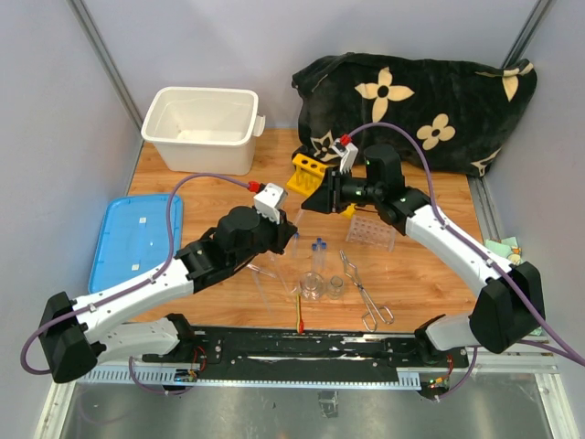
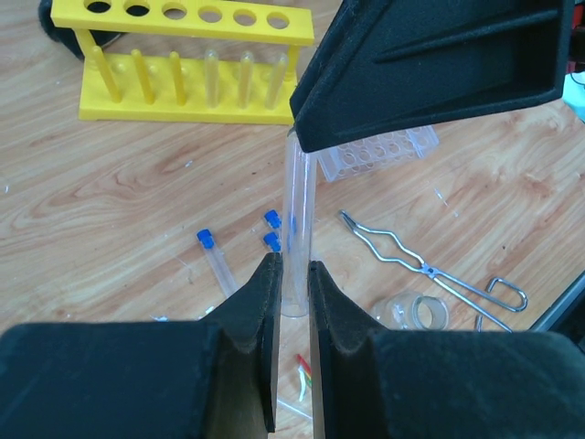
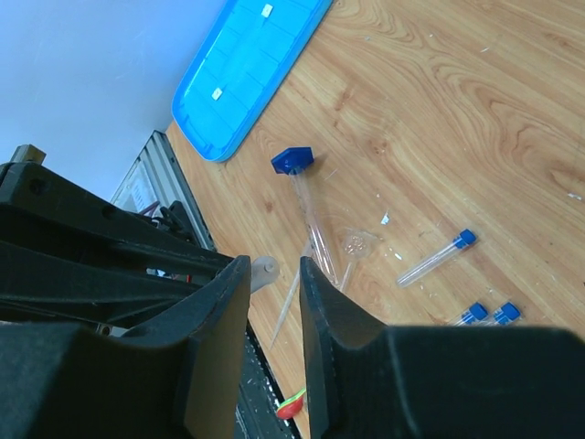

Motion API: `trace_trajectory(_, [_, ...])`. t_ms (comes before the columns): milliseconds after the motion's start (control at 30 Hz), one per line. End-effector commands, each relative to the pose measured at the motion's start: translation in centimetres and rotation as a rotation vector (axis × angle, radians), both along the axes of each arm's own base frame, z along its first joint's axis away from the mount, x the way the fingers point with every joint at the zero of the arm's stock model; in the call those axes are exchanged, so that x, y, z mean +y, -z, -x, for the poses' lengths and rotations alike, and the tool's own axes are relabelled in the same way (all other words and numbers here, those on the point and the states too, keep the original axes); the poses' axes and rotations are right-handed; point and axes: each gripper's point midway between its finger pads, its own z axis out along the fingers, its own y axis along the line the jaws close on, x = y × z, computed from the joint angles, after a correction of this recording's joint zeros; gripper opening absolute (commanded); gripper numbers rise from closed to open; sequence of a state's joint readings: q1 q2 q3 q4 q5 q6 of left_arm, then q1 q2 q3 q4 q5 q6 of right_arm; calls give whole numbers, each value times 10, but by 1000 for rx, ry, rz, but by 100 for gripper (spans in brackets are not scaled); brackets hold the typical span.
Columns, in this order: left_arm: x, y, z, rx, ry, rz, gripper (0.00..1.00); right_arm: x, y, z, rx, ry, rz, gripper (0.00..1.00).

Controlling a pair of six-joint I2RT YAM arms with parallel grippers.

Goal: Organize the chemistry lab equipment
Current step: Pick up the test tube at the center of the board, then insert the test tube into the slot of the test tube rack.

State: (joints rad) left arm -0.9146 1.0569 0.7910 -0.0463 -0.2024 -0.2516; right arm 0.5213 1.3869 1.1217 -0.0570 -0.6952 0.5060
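Left gripper [image 2: 292, 265]: mine, jaws nearly closed, pinching a clear tube [image 2: 298, 201] by one end.
Right gripper [image 3: 274, 263]: mine, jaws part open around the tube's other end. The end sits close against one finger and I see no grip yet.
Tube: in the air between my two grippers, above the table [image 1: 430, 283], short of the yellow rack [image 2: 183, 114].
Biggest risk: if my left lets go before my right has a hold, the tube drops onto the tongs [image 2: 402, 256], beakers [image 1: 313, 285] or capped tubes [image 2: 208, 242] below.
Lesser risk: the end lies off-centre in my right jaws, so closing could lever the tube against my left grip. It might then twist, slip or crack.
Least risk: my arms are nose to nose, so a careless swing could knock the yellow rack or the clear rack [image 1: 370, 230].
Room: pale walls on three sides, a tight bay.
Table: smooth wood, hard, so a round tube would roll.
Around it: white tub [image 1: 201, 128] at the back left, flowered cloth [image 1: 411, 101] at the back right, blue lid [image 1: 137, 238] on the left.
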Motion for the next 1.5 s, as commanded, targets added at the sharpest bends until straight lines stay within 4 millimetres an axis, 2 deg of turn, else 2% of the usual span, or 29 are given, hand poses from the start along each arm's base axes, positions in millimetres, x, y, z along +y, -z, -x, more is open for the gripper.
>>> trace_trajectory(0, [-6, -37, -2, -81, -1, 74, 0, 10, 0, 11, 9, -50, -21, 29])
trace_trajectory(200, [-9, -36, -3, -78, 6, 69, 0, 13, -3, 13, 10, -65, -35, 28])
trace_trajectory(300, [-10, -35, -3, -79, 7, 66, 0, 13, -2, 14, 9, -67, -34, 24])
trace_trajectory(400, [-11, -34, -3, -75, 11, 62, 0, 13, -2, 14, 7, -63, -32, 15])
trace_trajectory(500, [-11, -31, -3, -69, 10, 55, 1, 13, -1, 13, 2, -63, -29, 1])
trace_trajectory(600, [-10, -24, -5, -56, -2, 39, 17, 11, 2, 10, -7, -48, -9, 1])
trace_trajectory(633, [-10, -20, -6, -44, -9, 24, 33, 9, 3, 8, -16, -36, 8, 1])
trace_trajectory(700, [-9, -13, -8, -21, -28, 2, 52, 3, 10, -1, -38, 2, 65, 1])
trace_trajectory(767, [-9, -3, -11, 7, -47, -30, 59, -4, 18, -11, -60, 47, 138, 1])
trace_trajectory(867, [-9, 5, -13, 36, -63, -59, 60, -17, 31, -31, -96, 107, 251, 1])
trace_trajectory(1000, [-5, 13, -13, 56, -88, -67, 61, -31, 39, -66, -150, 203, 344, 1])
trace_trajectory(1133, [2, 30, -12, 94, -122, -92, 61, -41, 49, -103, -226, 299, 428, 1])
trace_trajectory(1300, [5, 58, -10, 156, -150, -125, 60, -45, 54, -138, -349, 380, 462, 0])
trace_trajectory(1467, [1, 76, -10, 191, -152, -137, 59, -42, 53, -158, -440, 420, 449, 1])
